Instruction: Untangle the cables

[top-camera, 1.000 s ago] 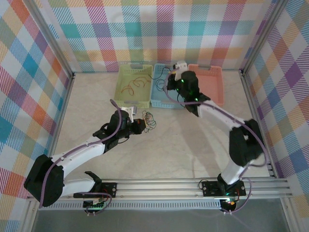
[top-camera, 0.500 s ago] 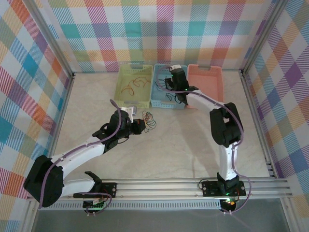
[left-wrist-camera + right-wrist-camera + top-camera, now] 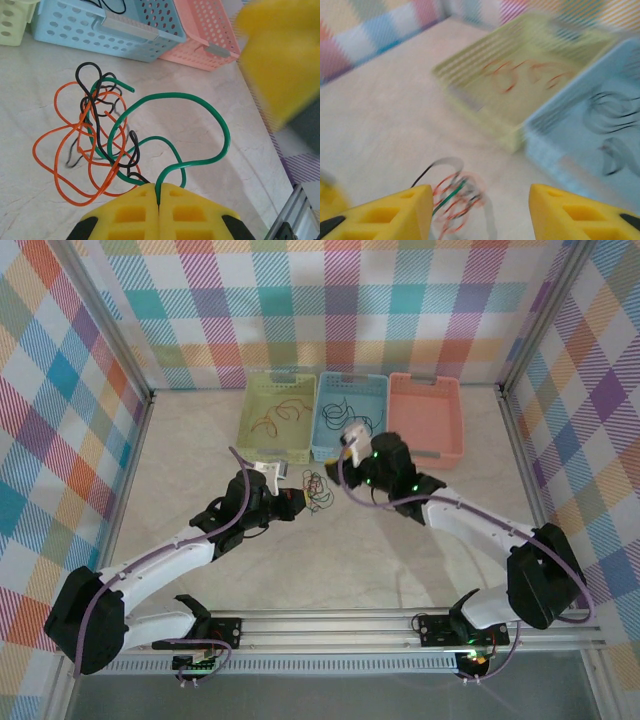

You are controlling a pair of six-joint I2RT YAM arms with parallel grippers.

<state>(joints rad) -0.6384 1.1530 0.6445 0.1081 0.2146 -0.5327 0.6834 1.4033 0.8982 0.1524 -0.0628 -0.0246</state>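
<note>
The left gripper [image 3: 159, 194] is clenched on a green cable [image 3: 175, 94], which goes in between the two closed yellow fingers [image 3: 125, 215]. Just beyond it, the tangle [image 3: 318, 490] hangs above the table [image 3: 180, 470]. There the green cable loops together with an orange cable [image 3: 35, 150] and a black cable [image 3: 106, 95]. The right gripper [image 3: 479, 200] hovers near the tangle, on its far right side, with its jaws apart and nothing between them. Farther away, three baskets stand side by side near the back wall. The green basket [image 3: 480, 97] holds loose orange and red cables [image 3: 278, 416]. The blue basket [image 3: 75, 35] holds black cables [image 3: 345, 405]. The pink basket [image 3: 425, 382] is to its right.
</note>
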